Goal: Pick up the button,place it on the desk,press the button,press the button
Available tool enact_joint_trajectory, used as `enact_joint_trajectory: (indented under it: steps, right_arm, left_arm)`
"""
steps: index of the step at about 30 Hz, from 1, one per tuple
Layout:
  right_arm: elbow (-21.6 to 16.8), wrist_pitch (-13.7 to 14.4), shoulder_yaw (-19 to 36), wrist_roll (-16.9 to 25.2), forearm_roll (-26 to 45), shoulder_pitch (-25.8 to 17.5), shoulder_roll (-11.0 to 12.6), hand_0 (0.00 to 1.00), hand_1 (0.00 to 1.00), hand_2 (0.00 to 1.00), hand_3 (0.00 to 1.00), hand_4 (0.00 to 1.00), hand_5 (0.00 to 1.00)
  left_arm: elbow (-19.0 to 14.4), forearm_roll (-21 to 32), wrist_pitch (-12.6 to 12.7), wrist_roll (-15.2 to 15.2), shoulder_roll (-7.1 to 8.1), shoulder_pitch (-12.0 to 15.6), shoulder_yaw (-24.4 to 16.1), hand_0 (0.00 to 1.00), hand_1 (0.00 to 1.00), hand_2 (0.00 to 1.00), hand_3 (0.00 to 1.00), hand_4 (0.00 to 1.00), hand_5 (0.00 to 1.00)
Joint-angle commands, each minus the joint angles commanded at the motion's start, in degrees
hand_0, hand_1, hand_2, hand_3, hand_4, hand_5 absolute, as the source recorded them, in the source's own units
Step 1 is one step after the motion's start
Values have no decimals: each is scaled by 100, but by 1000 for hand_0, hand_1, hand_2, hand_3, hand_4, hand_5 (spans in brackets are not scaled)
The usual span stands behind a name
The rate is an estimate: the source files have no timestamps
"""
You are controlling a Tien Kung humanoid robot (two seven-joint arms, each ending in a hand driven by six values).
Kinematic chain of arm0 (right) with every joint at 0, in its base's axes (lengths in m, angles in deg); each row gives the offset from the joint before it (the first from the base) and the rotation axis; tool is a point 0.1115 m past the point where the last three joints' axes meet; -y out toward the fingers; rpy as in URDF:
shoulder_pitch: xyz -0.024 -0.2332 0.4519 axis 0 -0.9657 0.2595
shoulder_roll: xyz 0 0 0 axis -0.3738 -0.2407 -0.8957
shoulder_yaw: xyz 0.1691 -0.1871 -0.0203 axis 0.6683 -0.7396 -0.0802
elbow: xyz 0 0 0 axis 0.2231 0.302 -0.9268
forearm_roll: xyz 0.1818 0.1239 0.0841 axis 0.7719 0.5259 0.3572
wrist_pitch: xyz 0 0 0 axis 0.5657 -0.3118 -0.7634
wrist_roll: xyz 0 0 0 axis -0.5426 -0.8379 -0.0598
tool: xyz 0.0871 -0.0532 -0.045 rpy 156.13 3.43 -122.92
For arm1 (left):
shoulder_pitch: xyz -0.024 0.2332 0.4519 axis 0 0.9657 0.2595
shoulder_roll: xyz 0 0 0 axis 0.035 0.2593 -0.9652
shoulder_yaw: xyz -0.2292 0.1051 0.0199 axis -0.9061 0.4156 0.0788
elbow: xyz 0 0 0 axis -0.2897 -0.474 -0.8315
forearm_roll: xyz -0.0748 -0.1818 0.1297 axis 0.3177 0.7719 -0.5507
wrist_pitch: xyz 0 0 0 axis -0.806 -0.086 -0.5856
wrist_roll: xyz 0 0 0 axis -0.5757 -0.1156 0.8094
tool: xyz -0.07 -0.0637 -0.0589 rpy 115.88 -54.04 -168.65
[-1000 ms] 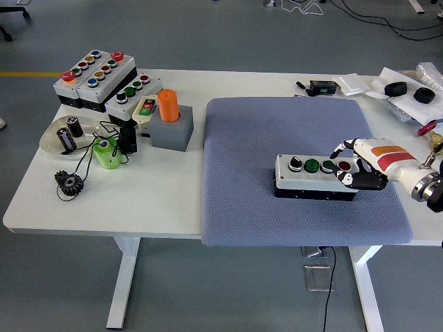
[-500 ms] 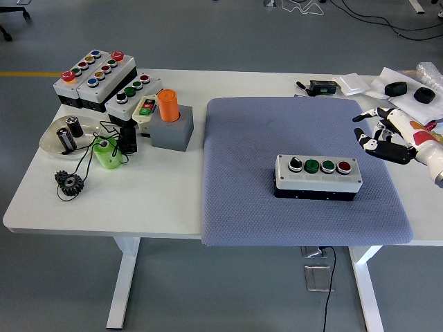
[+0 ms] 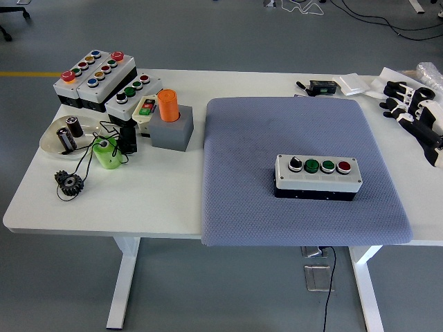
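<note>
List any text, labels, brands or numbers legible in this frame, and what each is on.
No text can be read in the head view.
Button box on the grey mat: any labels are too small to read.
Small pendant with red and green buttons: markings blurred.
Black device at the far edge: screen unreadable.

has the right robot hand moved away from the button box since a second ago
Yes. The right robot hand has pulled back up and right, off the button box, which stays put on the grey mat.
</note>
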State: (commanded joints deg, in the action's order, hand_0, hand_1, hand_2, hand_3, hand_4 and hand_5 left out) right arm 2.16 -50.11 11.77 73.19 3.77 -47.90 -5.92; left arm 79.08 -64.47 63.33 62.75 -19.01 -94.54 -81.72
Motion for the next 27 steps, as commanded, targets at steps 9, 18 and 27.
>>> enact_joint_trajectory:
  steps: [9, 18, 27]
  right_arm:
    - [34, -2, 28, -8, 2197, -102, -91, 850, 806, 867, 855, 620, 566]
    - [53, -1, -30, -25, 3091, -80, -146, 854, 808, 864, 854, 628, 572]
    - [60, -18, -116, -27, 3142, -39, -136, 860, 812, 863, 845, 624, 587]
  left_arm:
    - [0, -21, 4, 13, -7, -8, -15, 644, 696, 697, 498, 307, 998]
    - [0, 33, 10, 4, -6, -18, 40, 644, 696, 697, 498, 307, 998]
    - [0, 72, 8, -3, -3, -26, 74, 644, 696, 697, 498, 307, 998]
